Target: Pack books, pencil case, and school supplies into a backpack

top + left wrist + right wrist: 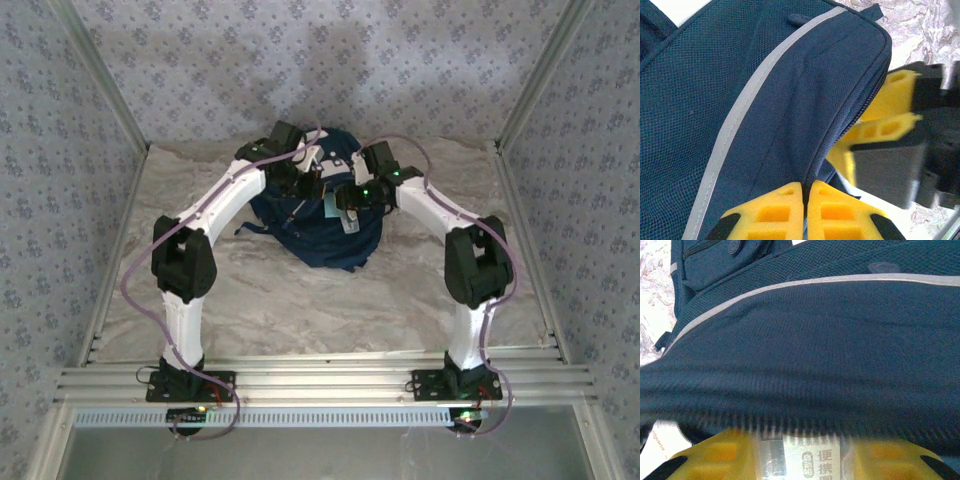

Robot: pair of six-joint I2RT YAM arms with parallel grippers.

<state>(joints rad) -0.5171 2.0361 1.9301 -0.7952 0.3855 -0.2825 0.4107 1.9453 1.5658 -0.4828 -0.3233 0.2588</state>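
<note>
Navy mesh of the backpack spans the right wrist view. At the bottom centre of that frame the right gripper pinches a small white packet printed with characters, its yellow fingers drawn in narrow around it, right against the dark lip of the bag. At the bottom centre of the left wrist view, the left gripper is pressed closed on the backpack's zipper edge. From above, the bag lies in the upper middle of the frame with both arms bent over it. To do this insertion well, I judge the left arm should hold the lip high and taut so the mouth gapes. The right should then slide the packet under the edge and deep inside before releasing. Letting go at the lip risks it slipping back onto the table.
</note>
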